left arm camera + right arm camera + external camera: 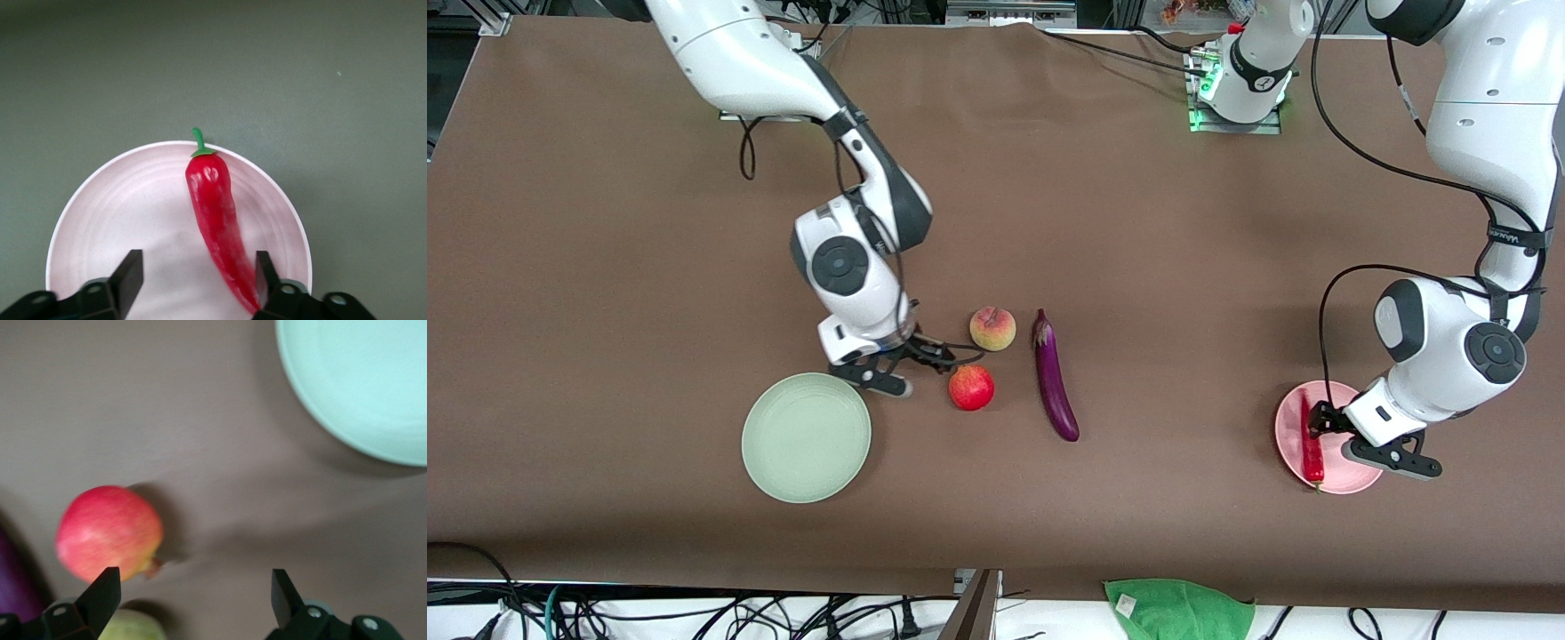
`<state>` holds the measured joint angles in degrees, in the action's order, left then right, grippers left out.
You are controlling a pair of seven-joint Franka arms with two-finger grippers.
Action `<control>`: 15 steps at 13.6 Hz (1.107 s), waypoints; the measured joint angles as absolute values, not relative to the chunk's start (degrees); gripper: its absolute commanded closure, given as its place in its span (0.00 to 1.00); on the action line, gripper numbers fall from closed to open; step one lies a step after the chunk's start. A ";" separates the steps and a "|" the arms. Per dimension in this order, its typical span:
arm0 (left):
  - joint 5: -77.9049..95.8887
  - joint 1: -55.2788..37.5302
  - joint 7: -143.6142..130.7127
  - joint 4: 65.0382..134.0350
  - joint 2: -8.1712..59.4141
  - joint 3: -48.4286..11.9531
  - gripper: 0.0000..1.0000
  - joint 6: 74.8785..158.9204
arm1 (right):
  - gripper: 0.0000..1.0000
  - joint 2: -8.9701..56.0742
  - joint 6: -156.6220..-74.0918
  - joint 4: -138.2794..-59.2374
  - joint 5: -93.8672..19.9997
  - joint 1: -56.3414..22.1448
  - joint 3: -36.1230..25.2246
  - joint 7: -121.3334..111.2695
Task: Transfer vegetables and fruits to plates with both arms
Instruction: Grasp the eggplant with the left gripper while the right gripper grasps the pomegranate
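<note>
The red chili pepper (1312,444) lies on the pale pink plate (1343,480) at the left arm's end of the table. My left gripper (1356,440) hangs open just over this plate. In the left wrist view the chili (217,217) lies on the plate (127,200), its tip beside one fingertip (265,270) of the gripper (197,280). My right gripper (911,366) is open and empty, low between the mint green plate (807,437) and the pomegranate (971,388). The peach (992,329) and the purple eggplant (1055,378) lie beside the pomegranate.
The right wrist view shows the pomegranate (109,532), the peach's top (130,628), the eggplant's edge (13,587) and the green plate's rim (320,413). A green cloth (1178,609) lies past the table's front edge. The brown table (605,267) is bare elsewhere.
</note>
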<state>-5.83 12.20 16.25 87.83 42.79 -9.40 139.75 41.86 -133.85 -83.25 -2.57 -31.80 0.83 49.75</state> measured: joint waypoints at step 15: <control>0.05 -2.82 -18.30 86.37 42.26 -15.74 0.00 137.30 | 0.07 53.30 -143.89 -73.80 -2.08 -35.86 0.55 54.15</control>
